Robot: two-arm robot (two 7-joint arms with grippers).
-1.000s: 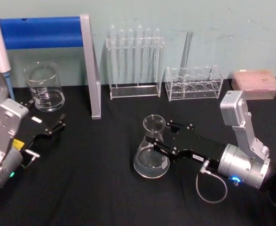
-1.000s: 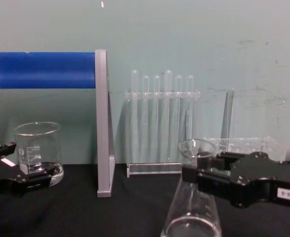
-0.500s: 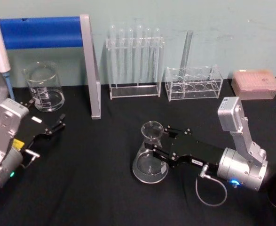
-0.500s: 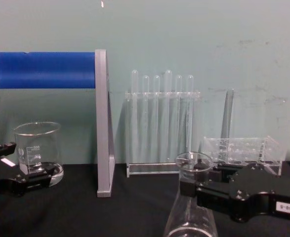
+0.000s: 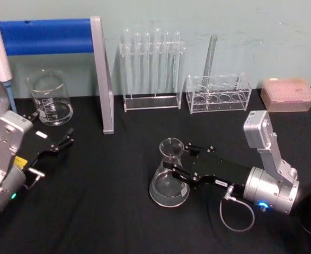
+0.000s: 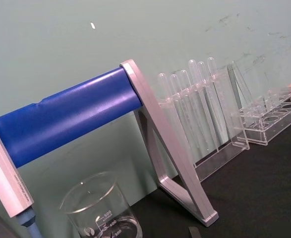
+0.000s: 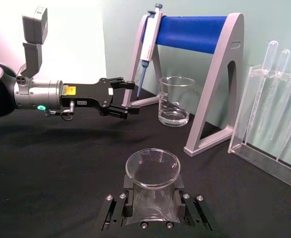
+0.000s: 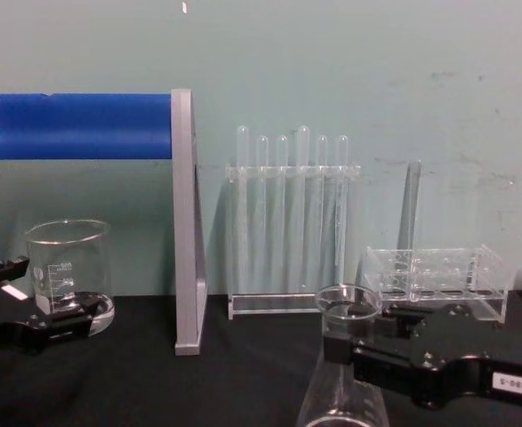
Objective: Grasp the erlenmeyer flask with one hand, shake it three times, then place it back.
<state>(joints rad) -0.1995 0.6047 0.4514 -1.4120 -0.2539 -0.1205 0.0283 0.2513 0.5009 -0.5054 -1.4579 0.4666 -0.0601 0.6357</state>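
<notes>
Down came the erlenmeyer flask (image 5: 170, 177) with the right claw (image 5: 177, 156), lower than a second before, to the lower middle of the head view, on or just above the desk (image 5: 91, 201). It looked like light, slippery glass that could break, best held at the thin neck. The right claw squeezed that neck. The left claw (image 5: 66, 137) waited open, far left.

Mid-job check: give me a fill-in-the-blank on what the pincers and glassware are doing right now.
The right pincer is shut on the ___ of the clear glass conical erlenmeyer flask.
The open black pincer near the clear cylindrical glass beaker belongs to the ___ arm.
The clear plastic rack by the wall holds ___ tall test tubes.
Missing: neck; left; six.
</notes>
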